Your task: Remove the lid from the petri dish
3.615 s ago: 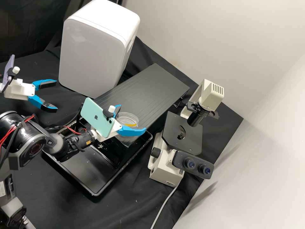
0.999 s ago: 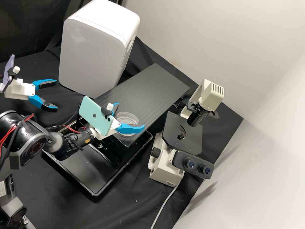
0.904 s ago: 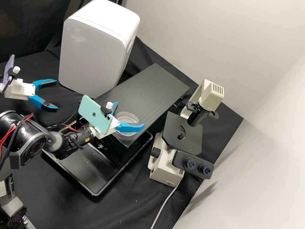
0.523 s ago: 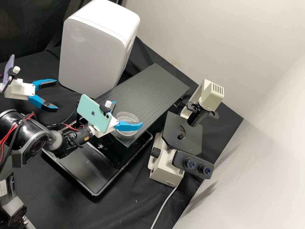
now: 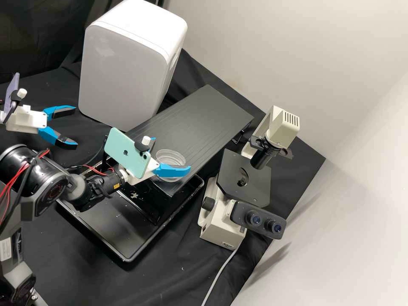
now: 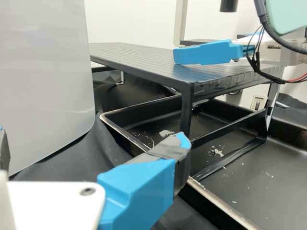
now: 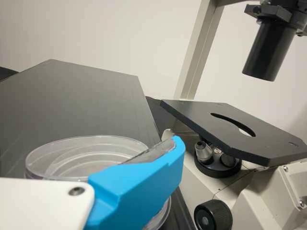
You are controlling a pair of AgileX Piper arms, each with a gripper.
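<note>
Right wrist view: your right gripper (image 5: 172, 158) looks clamped on the lid (image 7: 86, 151), with the near pad (image 7: 148, 153) flat against its rim. The dish (image 5: 168, 178) sits at the shelf's (image 5: 199, 114) near edge, by the corner on the microscope (image 5: 225, 221) side, above the tray (image 5: 108, 223). Lift straight up with the lid level (a tilt could drag the base along, or off that edge). I'd squeeze no harder, since thin plastic likely flexes. Farther off, the left gripper (image 5: 75, 127) hangs with fingers spread, beside the box (image 5: 127, 63).

The arm's label (image 5: 5, 250) is too small to read. The phone (image 5: 126, 153) bears a logo, no words.
</note>
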